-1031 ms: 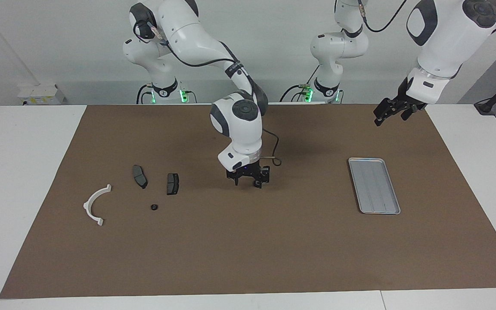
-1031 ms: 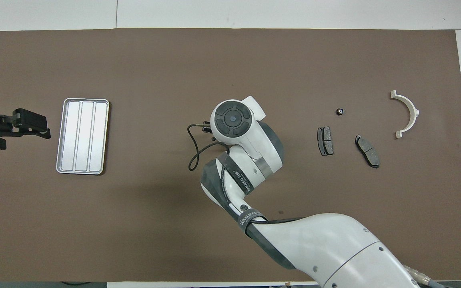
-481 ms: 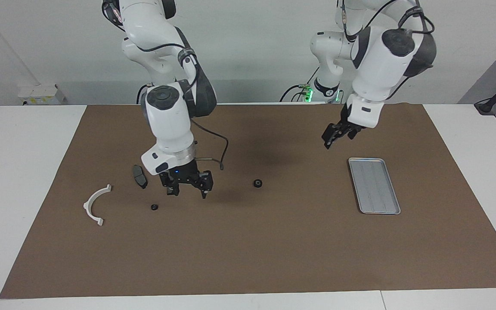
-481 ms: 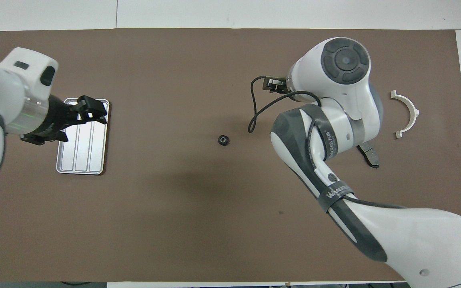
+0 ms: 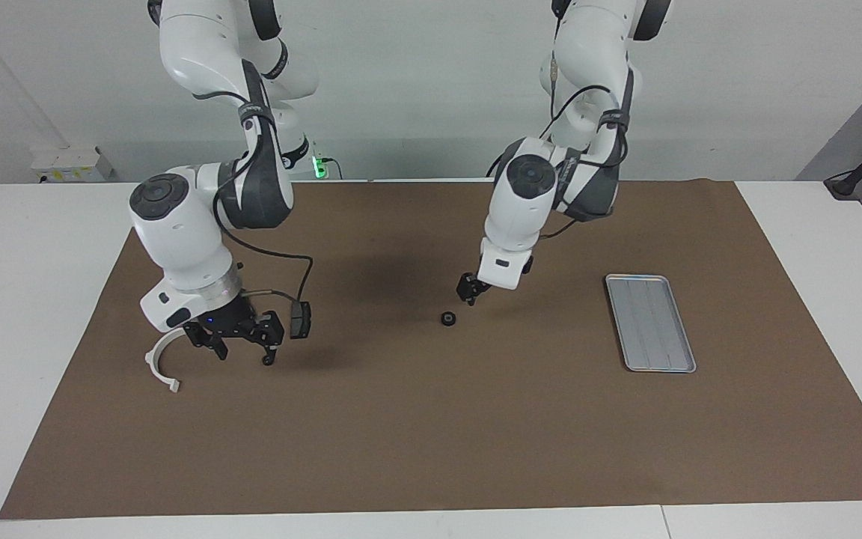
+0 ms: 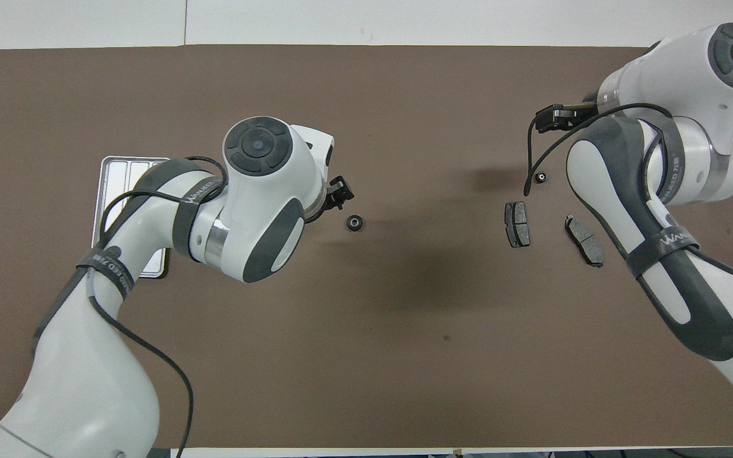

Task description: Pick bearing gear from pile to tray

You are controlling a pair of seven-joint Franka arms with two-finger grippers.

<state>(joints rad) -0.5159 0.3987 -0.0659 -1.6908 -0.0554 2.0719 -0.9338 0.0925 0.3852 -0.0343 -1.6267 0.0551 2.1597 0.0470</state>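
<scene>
The bearing gear [image 5: 447,318], a small black ring, lies alone on the brown mat mid-table; it also shows in the overhead view [image 6: 354,222]. My left gripper [image 5: 468,292] hangs low over the mat just beside the gear, apart from it. The silver tray [image 5: 650,321] lies empty toward the left arm's end, partly covered by the left arm in the overhead view [image 6: 126,169]. My right gripper [image 5: 244,352] is open and empty over the pile, next to the white half-ring bracket [image 5: 161,363]. The pile's brake pads [image 6: 517,224] [image 6: 584,239] and a tiny black piece [image 6: 539,177] lie there.
The brown mat [image 5: 431,434] covers most of the white table. One brake pad [image 5: 300,320] shows beside the right gripper in the facing view. The right arm hides the bracket in the overhead view.
The left gripper swung from near the tray down to beside the bearing gear. The right gripper moved away from the gear, over the pile, to the tiny black piece. The gear stayed put.
</scene>
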